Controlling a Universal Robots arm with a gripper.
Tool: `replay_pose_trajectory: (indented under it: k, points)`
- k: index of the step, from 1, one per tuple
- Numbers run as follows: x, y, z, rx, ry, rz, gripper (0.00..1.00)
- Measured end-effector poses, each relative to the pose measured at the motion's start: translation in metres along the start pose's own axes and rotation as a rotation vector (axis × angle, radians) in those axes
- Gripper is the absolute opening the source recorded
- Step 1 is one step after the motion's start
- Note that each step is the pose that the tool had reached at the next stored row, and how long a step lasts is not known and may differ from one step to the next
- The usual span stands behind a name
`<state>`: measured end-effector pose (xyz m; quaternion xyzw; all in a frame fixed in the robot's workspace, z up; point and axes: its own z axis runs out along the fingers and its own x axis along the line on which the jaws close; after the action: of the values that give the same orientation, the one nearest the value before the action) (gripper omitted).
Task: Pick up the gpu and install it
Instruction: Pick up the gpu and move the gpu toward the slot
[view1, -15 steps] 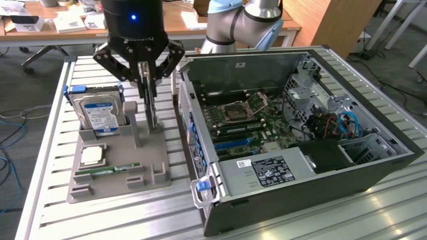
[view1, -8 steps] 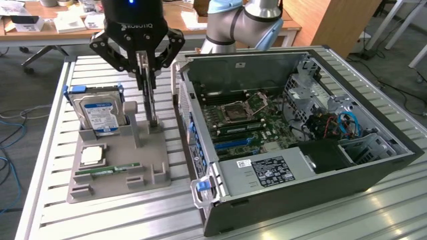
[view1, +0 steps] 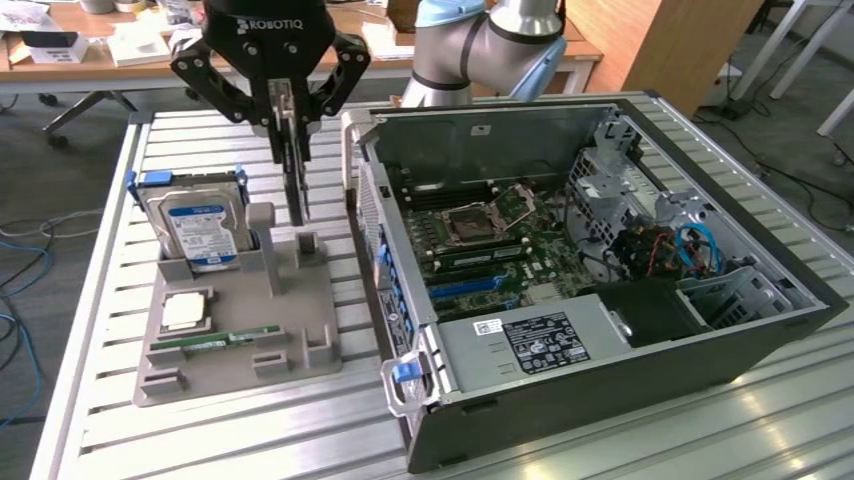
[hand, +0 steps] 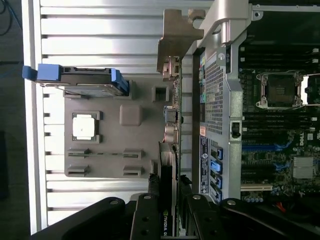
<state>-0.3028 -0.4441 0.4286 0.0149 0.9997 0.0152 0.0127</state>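
The hand (view1: 294, 125) was clamped narrow on the gpu (view1: 299, 185), its black fingers (view1: 227, 85) pressing the card's two flat faces near the upper edge. The gpu hung on edge, upright, its thin side turned toward the exterior view. In the wrist view the hand (hand: 169, 212) showed a finger on each side of the card's dark edge (hand: 169, 165), and the silver bracket (hand: 177, 30) stuck out at the card's far end.

The card's lower edge was well above the grey holder (view1: 234, 350), over the side of it nearest the computer case (view1: 747, 330).

On the same holder, toward the exterior view's left, a silver hard drive (view1: 200, 225) with a blue-white label stood upright in blue rails. Nearer the camera than the drive, a square processor chip (view1: 183, 312) lay flat in its recess, and just in front of that a narrow green RAM stick (view1: 214, 340) lay in its slot.

The computer case lay on its side just beside the holder, at the exterior view's right, with its side panel off. Inside were the green motherboard (view1: 494, 250) and a grey power supply (view1: 527, 345). Holder and case both rested on the slatted metal tabletop (view1: 200, 440).
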Motion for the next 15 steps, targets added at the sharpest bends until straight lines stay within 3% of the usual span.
replay_pose_trajectory:
  k: [9,15]
  points:
    - [-0.003,0.0001,-0.0001,0.0000,0.0000,0.000,0.26]
    - [-0.022,0.0007,0.0004,-0.0006,0.0001,0.000,0.26]
